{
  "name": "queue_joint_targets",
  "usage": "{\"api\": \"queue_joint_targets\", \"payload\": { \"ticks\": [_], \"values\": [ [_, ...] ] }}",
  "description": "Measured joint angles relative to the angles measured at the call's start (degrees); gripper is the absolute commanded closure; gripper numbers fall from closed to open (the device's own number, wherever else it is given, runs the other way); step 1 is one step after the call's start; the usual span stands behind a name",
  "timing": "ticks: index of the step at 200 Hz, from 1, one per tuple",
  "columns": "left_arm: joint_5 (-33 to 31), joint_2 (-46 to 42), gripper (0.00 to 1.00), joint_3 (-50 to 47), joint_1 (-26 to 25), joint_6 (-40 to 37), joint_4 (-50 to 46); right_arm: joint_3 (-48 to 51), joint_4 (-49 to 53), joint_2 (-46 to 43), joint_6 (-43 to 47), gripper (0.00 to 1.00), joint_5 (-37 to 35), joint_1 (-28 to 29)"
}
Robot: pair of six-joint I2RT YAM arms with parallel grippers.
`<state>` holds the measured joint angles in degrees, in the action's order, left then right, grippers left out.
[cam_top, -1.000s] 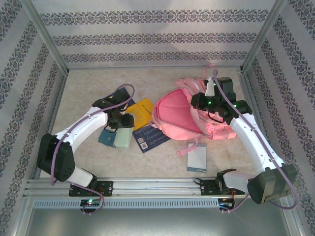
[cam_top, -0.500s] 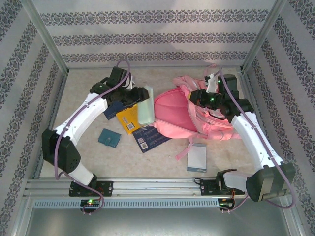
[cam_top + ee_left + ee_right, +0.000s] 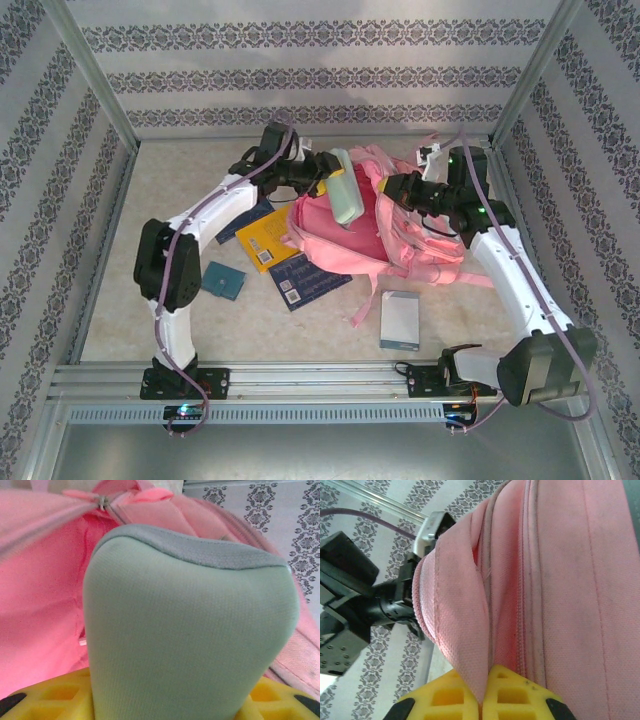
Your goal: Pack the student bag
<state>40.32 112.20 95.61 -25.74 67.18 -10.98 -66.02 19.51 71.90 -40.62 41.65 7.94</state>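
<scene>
The pink student bag (image 3: 420, 240) lies at the right centre with its mouth (image 3: 325, 228) held open towards the left. My right gripper (image 3: 397, 187) is shut on the fabric rim of that opening, and the pink edge (image 3: 470, 630) is pinched between its yellow fingers (image 3: 445, 697). My left gripper (image 3: 322, 168) is shut on a pale green pouch (image 3: 346, 195), which hangs tilted over the open mouth. In the left wrist view the pouch (image 3: 190, 625) covers the jaws, with the bag's pink lining (image 3: 40, 610) and zip behind it.
A yellow book (image 3: 263, 242), a blue book (image 3: 305, 280) and a darker book (image 3: 243, 220) lie left of the bag. A teal wallet (image 3: 222, 281) sits by the left arm. A grey notebook (image 3: 400, 319) lies near the front rail. A loose strap (image 3: 366, 300) trails forward.
My left arm lifted the green pouch off the table and carried it right and back to the bag's mouth. My right gripper shifted slightly left, still holding the rim up.
</scene>
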Motion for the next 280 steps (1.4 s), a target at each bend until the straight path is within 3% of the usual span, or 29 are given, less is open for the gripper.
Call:
{"api": "queue_joint_targets", "payload": {
  "ticks": [100,147,220,280],
  "values": [
    [0.02,12.13,0.44,4.2,-7.15,7.56,6.86,-0.94,-5.79,1.77,-7.08,1.0,-2.73,-0.17],
    [0.15,15.93,0.01,9.07,-9.18,8.04,8.9,-0.11,-10.03,2.86,-10.49,1.0,-3.89,0.94],
    [-0.7,14.43,0.0,9.51,-8.63,-2.27,0.94,-0.37,-6.67,2.75,-7.13,1.0,-7.13,0.81],
    [-1.4,2.51,0.0,9.03,-7.15,-14.21,-6.86,-2.01,0.02,1.6,-2.21,1.0,-15.85,-0.92]
  ]
}}
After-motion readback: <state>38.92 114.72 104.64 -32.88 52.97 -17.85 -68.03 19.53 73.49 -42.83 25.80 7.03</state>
